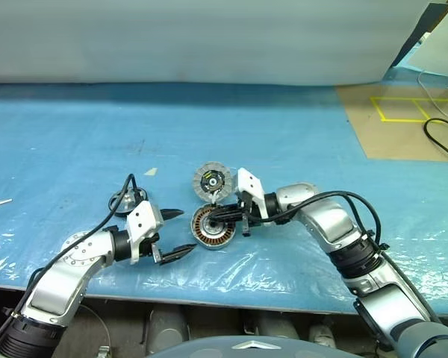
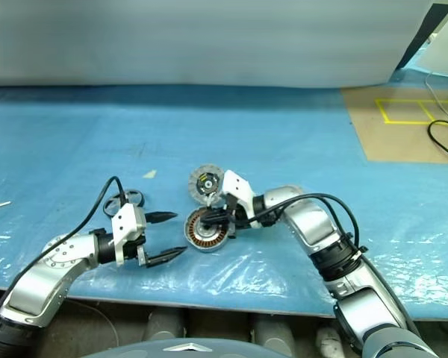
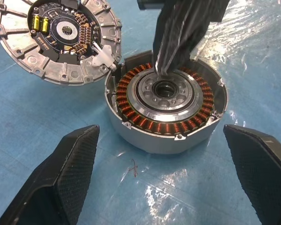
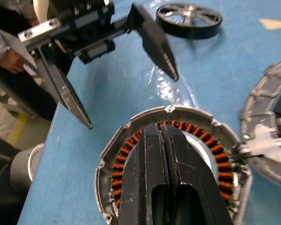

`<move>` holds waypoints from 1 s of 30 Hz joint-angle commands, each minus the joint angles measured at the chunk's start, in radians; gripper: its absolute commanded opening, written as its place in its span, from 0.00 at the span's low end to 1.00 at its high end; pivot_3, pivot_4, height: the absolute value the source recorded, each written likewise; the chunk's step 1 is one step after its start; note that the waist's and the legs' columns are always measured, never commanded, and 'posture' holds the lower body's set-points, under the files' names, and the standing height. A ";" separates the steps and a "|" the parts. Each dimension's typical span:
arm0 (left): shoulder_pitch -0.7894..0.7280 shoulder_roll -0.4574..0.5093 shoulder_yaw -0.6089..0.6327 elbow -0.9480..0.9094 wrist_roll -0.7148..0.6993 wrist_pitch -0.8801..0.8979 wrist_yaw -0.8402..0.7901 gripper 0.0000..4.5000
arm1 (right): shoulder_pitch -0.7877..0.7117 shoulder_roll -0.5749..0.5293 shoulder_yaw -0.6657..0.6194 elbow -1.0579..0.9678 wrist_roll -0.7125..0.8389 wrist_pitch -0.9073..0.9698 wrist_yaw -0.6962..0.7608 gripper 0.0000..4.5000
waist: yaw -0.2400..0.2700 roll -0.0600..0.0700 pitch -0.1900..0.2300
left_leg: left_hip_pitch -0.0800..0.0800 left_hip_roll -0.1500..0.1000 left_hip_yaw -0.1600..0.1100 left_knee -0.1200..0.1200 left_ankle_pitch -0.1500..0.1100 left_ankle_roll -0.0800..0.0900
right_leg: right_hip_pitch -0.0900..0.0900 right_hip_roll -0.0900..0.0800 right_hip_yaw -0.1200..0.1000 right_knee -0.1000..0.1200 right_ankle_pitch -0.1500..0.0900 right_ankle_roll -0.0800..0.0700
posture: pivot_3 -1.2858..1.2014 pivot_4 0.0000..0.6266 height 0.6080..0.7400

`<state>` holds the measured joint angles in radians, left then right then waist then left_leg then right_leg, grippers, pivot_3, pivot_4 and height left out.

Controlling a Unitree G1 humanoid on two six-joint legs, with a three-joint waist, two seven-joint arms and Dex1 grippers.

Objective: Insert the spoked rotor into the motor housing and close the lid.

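Note:
The motor housing [image 1: 211, 227] sits open on the blue table, its copper windings ringing a silver hub [image 3: 165, 91]. Its lid [image 1: 212, 181] stands tilted up at the far edge, circuit face showing [image 3: 58, 40]. The spoked rotor [image 1: 127, 201], dark-rimmed, lies flat to the left, behind my left gripper. My left gripper [image 1: 188, 230] is open just left of the housing, with nothing between its fingers [image 3: 61, 178]. Reaching in from the right, my right gripper [image 4: 161, 129] is shut and empty, its tips over the housing's hub; whether they touch it I cannot tell.
A tan board [image 1: 403, 119] with yellow tape and a black cable [image 1: 440, 138] lie at the back right. A paper scrap [image 1: 151, 171] lies behind the rotor. The table's front edge [image 1: 209, 294] runs close below both arms. A person's hand [image 4: 9, 61] shows beyond that edge.

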<state>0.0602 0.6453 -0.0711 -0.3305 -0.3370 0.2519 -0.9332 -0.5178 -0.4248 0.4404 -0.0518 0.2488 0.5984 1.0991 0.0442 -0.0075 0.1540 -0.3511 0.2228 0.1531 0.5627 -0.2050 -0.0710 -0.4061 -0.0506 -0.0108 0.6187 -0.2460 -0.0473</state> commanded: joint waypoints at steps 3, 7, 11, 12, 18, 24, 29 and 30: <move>0.001 0.006 0.015 -0.036 -0.014 0.006 0.003 1.00 | 0.022 -0.038 0.111 0.123 -0.141 -0.106 -0.001 0.00 | 0.000 0.000 0.000 | 0.002 0.000 0.000 0.000 0.000 0.000 | 0.001 0.000 0.000 0.000 0.000 0.000 | 0.52 0.24 1.00; 0.008 0.008 0.023 -0.037 -0.013 0.005 0.006 1.00 | 0.016 -0.031 0.027 0.063 -0.024 -0.020 0.042 0.00 | 0.002 0.000 0.000 | 0.005 0.000 0.000 0.000 0.000 0.000 | 0.005 0.000 0.001 0.000 0.000 0.000 | 0.52 0.24 1.00; 0.003 0.004 0.020 -0.031 -0.011 0.004 0.007 1.00 | -0.029 0.001 -0.098 -0.007 0.150 0.133 0.066 0.00 | 0.004 0.000 0.000 | 0.003 -0.001 0.000 0.002 0.001 0.002 | 0.004 -0.002 0.000 0.000 0.000 0.000 | 0.52 0.24 1.00; -0.002 0.002 0.017 -0.028 -0.010 0.003 0.007 1.00 | -0.041 0.009 -0.118 -0.011 0.173 0.156 0.064 0.00 | 0.003 0.000 0.000 | 0.002 -0.001 0.000 0.002 0.001 0.002 | 0.004 -0.002 0.000 0.000 0.000 0.000 | 0.52 0.24 1.00; -0.020 -0.002 0.008 -0.016 -0.007 0.002 0.003 1.00 | -0.045 0.022 -0.099 -0.040 0.162 0.155 0.032 0.00 | 0.000 0.000 0.000 | 0.002 0.000 0.000 0.000 0.001 0.002 | 0.002 -0.001 0.000 0.000 0.000 0.000 | 0.52 0.24 1.00; -0.016 0.003 0.013 -0.021 -0.010 0.006 0.002 1.00 | 0.004 -0.026 0.041 0.013 -0.005 0.017 0.005 0.00 | 0.003 0.000 0.000 | 0.000 0.000 0.000 -0.001 0.001 0.001 | 0.001 -0.001 -0.001 0.000 0.000 0.000 | 0.52 0.24 1.00; -0.009 0.006 0.017 -0.026 -0.011 0.009 0.003 1.00 | 0.018 -0.061 0.102 0.081 -0.100 -0.067 0.000 0.00 | 0.001 0.001 0.000 | 0.003 0.000 0.000 0.000 0.001 0.001 | 0.004 -0.001 -0.001 0.000 0.000 0.000 | 0.52 0.24 1.00; -0.009 0.006 0.017 -0.027 -0.010 0.009 0.003 1.00 | 0.015 -0.047 0.071 0.074 -0.064 -0.043 0.004 0.00 | 0.001 0.000 0.000 | 0.004 0.000 0.000 0.000 0.001 0.001 | 0.005 -0.001 0.000 0.000 0.000 0.000 | 0.52 0.24 1.00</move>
<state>0.0476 0.6445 -0.0698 -0.3291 -0.3359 0.2630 -0.9298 -0.5247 -0.4658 0.5042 -0.0198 0.1975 0.5208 1.1090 0.0456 -0.0070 0.1539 -0.3472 0.2223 0.1534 0.5630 -0.2043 -0.0697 -0.4008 -0.0519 -0.0110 0.6187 -0.2463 -0.0474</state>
